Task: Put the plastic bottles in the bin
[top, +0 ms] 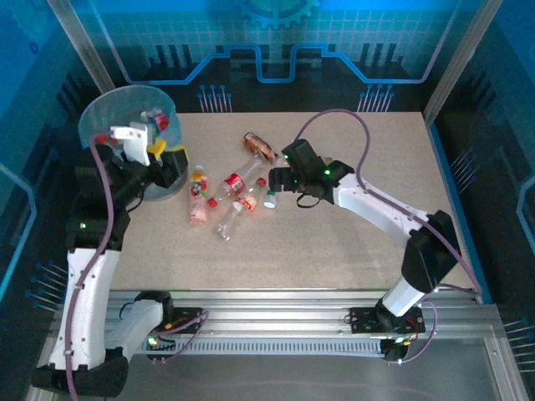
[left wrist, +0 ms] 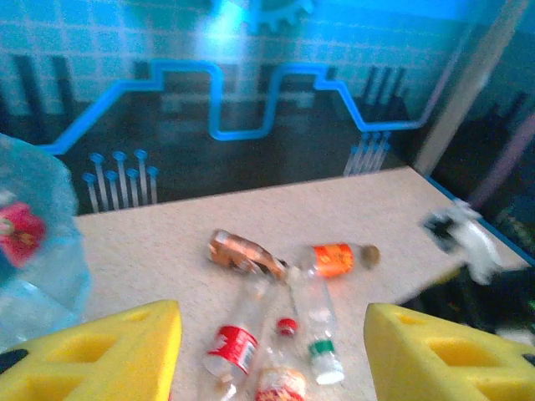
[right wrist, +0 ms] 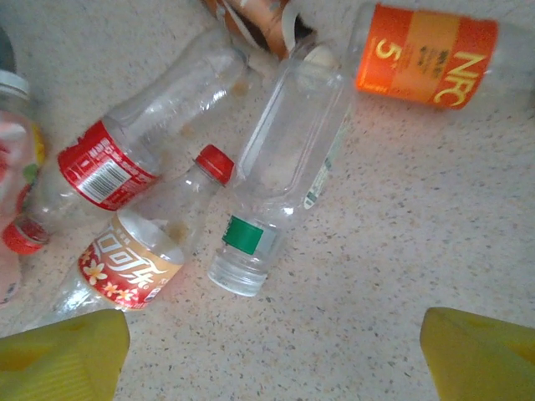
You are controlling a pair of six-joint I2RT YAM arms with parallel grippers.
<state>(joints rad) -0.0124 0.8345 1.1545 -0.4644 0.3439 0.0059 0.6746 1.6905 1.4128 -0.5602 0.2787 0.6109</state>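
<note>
Several clear plastic bottles [right wrist: 288,142] (red, green, orange labels) lie jumbled; left gripper [left wrist: 269,334] and right gripper [right wrist: 267,342] gape empty.

Blue circuit-print bg wall [top: 267,50], speckled beige tabletop [top: 334,251]

The orange-labelled bottle [right wrist: 426,54] reads "NFC" in yellow letters, with a large "5" beside it; the smaller print is too fine to read. The red-labelled bottle [right wrist: 125,159] carries a barcode with tiny white print, illegible. The flower-labelled bottle [right wrist: 134,261] bears white Chinese-style characters that I cannot make out.
</note>
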